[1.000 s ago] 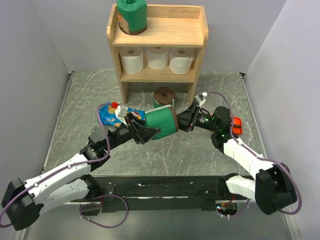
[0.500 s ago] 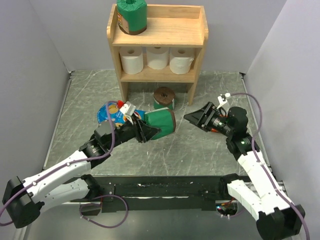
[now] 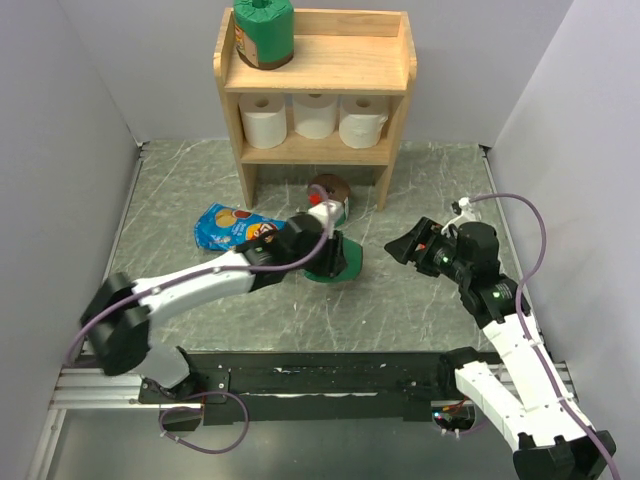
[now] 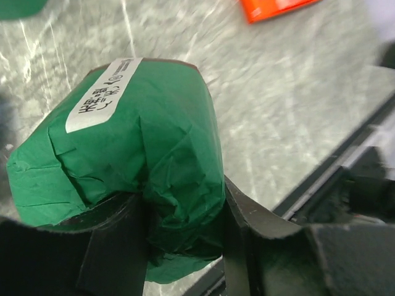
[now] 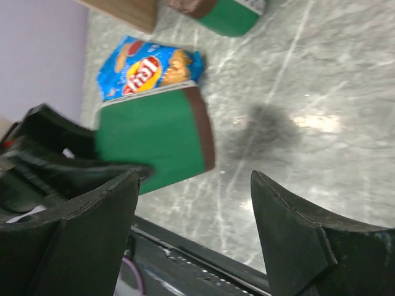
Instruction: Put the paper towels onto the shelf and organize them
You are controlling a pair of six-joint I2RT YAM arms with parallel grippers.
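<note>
left jaws, clamped on a green roll, have pushed forward beside the chip bag; right jaws gape empty.

Orange package: cropped by the frame edge at 1 o'clock. Second green roll: cropped at the top-left corner. Held green roll: edges motion-blurred.

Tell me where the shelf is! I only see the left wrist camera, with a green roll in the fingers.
Observer: The shelf stands at the far side of the table, beyond the left gripper and its held roll.
Operator: Is any roll on it?
Observer: Yes. One green roll stands on the top board's left end, and three white rolls sit in a row on the tier below.
</note>
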